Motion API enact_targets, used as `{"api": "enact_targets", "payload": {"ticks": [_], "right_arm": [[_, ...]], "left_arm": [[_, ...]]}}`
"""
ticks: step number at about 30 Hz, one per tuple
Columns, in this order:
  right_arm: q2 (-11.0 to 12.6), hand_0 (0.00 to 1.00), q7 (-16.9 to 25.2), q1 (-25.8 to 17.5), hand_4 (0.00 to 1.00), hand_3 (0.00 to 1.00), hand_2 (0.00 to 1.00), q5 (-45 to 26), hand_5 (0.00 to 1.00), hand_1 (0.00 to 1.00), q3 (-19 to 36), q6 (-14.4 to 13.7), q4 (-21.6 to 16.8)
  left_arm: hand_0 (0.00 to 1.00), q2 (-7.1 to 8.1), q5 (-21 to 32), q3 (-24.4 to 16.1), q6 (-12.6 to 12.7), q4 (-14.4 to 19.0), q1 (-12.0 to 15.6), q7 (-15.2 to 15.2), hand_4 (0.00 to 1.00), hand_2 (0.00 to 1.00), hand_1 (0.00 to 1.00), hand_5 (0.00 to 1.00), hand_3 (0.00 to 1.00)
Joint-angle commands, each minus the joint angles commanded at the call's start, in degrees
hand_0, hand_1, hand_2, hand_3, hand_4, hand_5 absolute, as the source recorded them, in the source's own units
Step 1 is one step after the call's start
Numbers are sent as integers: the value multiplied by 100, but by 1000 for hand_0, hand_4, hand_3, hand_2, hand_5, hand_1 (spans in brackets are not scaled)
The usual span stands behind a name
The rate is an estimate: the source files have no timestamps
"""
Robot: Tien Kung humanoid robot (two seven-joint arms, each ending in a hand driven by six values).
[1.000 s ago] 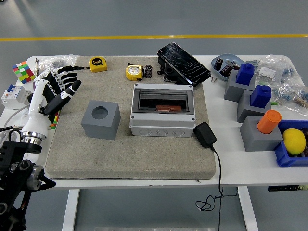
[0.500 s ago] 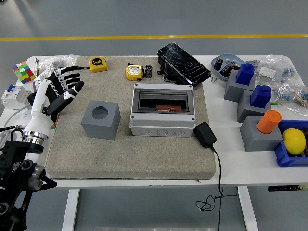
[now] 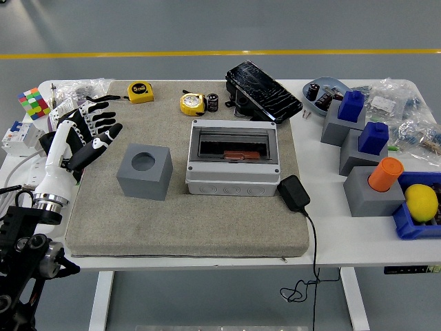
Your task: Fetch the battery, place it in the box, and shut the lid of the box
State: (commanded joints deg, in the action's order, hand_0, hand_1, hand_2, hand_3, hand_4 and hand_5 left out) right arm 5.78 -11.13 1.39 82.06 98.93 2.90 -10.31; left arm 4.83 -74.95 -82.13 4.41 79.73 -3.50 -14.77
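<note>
The battery [image 3: 212, 103] is a small black cylinder standing on the mat's far edge, next to a yellow tape measure [image 3: 193, 104]. The grey box [image 3: 233, 178] sits mid-mat with a separate black object behind it; a reddish part [image 3: 234, 155] lies inside. My left hand [image 3: 96, 127] hovers over the mat's left edge, fingers spread and empty, well left of the battery. My right hand is out of view.
A grey cube with a round hole [image 3: 144, 172] stands between my hand and the box. A black power adapter [image 3: 293, 193] lies at the box's right front. Grey and blue blocks [image 3: 351, 114], an orange cylinder [image 3: 384, 174] and a lemon [image 3: 421, 202] crowd the right side.
My left hand has drifted slightly right and down over the mat's left edge, fingers still spread. Nothing else has moved.
</note>
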Motion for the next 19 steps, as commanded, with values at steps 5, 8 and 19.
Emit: {"api": "enact_targets", "payload": {"ticks": [5,8,19], "right_arm": [[-6,744,-8,-10,998,722,722,7,565,712,15,0,0],[-11,744,1,-16,998,722,722,-12,565,712,-4,2,0],[-18,744,14,1,998,721,722,-60,566,712,-62,12,0]], "left_arm": [[601,11,5,5,-5,37,-1,2,998,679,677,410,729],[601,16,2,-7,-7,38,14,4,998,679,677,410,729],[601,12,5,-11,-18,51,-13,7,998,679,675,405,728]]}}
